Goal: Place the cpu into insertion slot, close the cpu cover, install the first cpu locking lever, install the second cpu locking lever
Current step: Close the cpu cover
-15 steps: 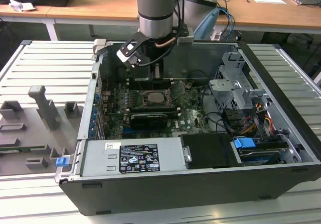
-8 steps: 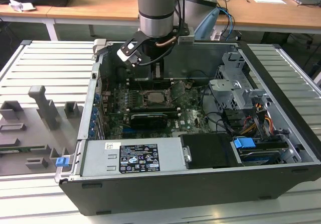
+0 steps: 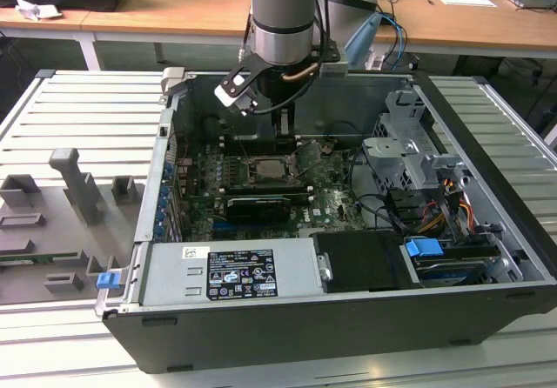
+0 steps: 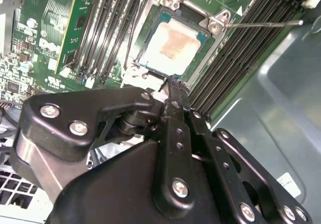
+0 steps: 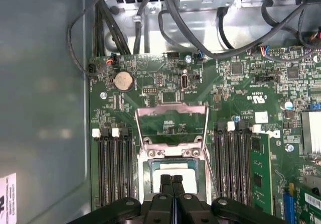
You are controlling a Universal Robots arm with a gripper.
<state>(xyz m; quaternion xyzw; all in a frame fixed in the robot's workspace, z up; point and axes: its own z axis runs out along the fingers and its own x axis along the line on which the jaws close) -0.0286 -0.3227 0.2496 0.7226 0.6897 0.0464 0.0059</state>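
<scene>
The cpu (image 4: 173,43) lies flat in the insertion slot (image 4: 216,25), its pale metal top facing up; it is also seen on the motherboard (image 3: 274,169) inside the open case. The cpu cover (image 5: 170,111), a silvery frame with a square window, stands flipped open on the right side of the slot. A thin locking lever (image 4: 263,24) sticks out beside the slot, unlatched. My gripper (image 4: 173,83) hovers above the chip with its black fingers (image 5: 166,180) pressed together, holding nothing. In the exterior view the gripper (image 3: 280,140) reaches down into the case.
Long black memory slots (image 5: 113,169) flank the socket on both sides. A black graphics card (image 3: 257,205) lies in front of it, with the power supply (image 3: 226,270) nearer the front. A drive cage (image 3: 409,149) and cables fill the exterior view's right. Grey fixtures (image 3: 78,188) stand on the table.
</scene>
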